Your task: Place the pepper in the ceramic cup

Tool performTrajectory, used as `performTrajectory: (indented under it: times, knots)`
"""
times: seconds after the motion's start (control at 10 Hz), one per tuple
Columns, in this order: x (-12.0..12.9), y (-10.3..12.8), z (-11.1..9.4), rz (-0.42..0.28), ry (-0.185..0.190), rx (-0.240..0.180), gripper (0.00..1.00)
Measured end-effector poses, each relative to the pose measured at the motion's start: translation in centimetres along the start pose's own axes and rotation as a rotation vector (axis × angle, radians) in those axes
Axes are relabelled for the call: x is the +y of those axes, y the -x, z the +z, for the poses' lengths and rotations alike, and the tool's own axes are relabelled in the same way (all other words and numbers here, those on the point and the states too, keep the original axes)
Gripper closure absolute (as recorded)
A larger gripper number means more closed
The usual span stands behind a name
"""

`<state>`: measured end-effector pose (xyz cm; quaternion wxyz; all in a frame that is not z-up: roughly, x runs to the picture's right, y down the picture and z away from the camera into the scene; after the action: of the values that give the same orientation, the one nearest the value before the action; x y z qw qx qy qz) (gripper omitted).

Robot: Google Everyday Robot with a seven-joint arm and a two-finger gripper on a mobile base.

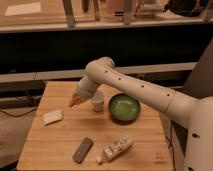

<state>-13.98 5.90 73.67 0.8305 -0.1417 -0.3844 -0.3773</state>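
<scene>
My gripper (76, 98) hangs at the end of the white arm over the left half of the wooden table (60, 142). It is shut on the pepper (73, 103), whose orange-red tip pokes out below the fingers, lifted off the table. The ceramic cup (97, 102), small, pale and round, stands upright just right of the gripper, close beside it. The pepper is left of the cup's rim, not over it.
A wide green bowl (124, 107) sits right of the cup. A white flat piece (52, 116) lies at the left below the gripper. A dark grey block (82, 150) and a white bottle (115, 149) on its side lie near the front edge.
</scene>
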Motion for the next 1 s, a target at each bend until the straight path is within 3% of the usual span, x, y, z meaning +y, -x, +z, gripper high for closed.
performTrajectory:
  times: [0.6,1.0]
  knots:
    - [1.7,-4.9,-2.6,0.093,-0.054,0.047,0.98]
    - [2.2,-6.0,-3.0,0.112,-0.064,0.055,0.98]
